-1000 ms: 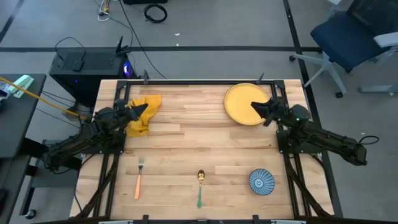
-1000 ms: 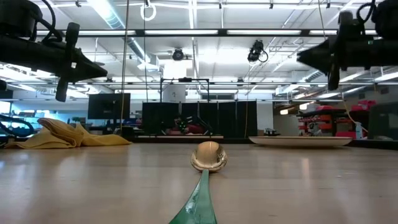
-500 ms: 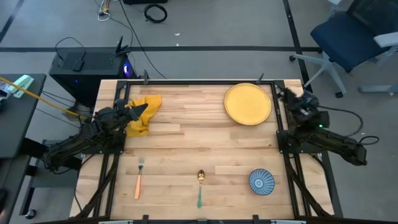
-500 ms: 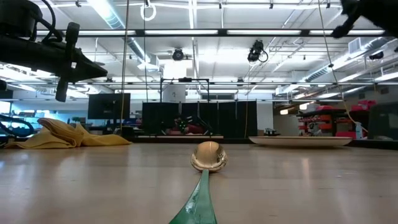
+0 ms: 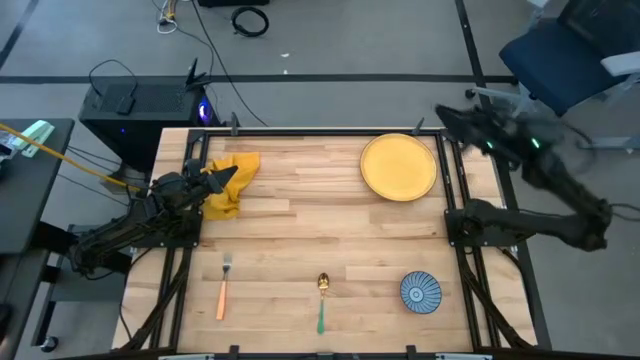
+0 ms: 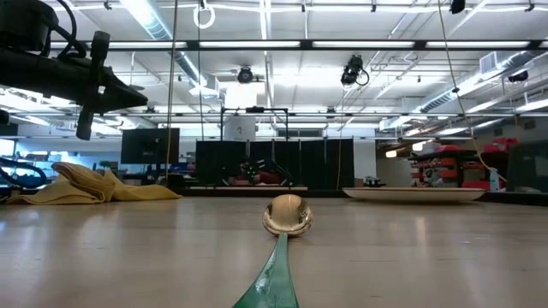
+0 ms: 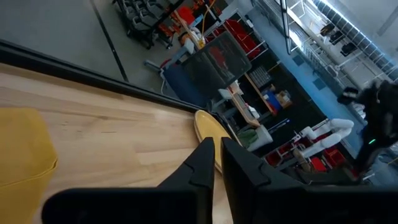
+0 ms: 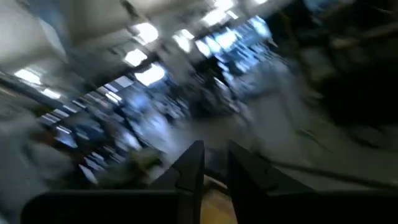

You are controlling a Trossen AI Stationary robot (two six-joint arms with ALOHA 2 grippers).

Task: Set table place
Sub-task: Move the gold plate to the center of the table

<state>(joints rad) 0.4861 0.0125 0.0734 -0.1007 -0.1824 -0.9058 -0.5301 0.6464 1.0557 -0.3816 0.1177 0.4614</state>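
On the light wooden table [image 5: 300, 225] a yellow plate [image 5: 399, 167] lies flat at the far right. A crumpled yellow cloth [image 5: 238, 166] lies at the far left. A fork with an orange handle [image 5: 224, 290], a spoon with a green handle [image 5: 322, 300] and a blue patterned bowl [image 5: 421, 291] lie along the near side. My left gripper [image 5: 232, 177] is shut and empty. It hovers above the cloth's right edge, well clear of it in the low view [image 6: 128, 96]. My right gripper [image 5: 443, 116] is part open and empty, raised high over the table's far right corner.
A black metal frame [image 5: 452, 200] edges the table and carries both arm bases. A blue office chair [image 5: 560, 60] stands beyond the far right corner. A black computer box [image 5: 140, 105] sits off the far left. Bare wood lies in the table's middle.
My right gripper has left its place over the plate's right edge. It has risen steeply and swung toward the table's far right corner, out of the low view. It has stayed part open and empty. The plate has not moved.
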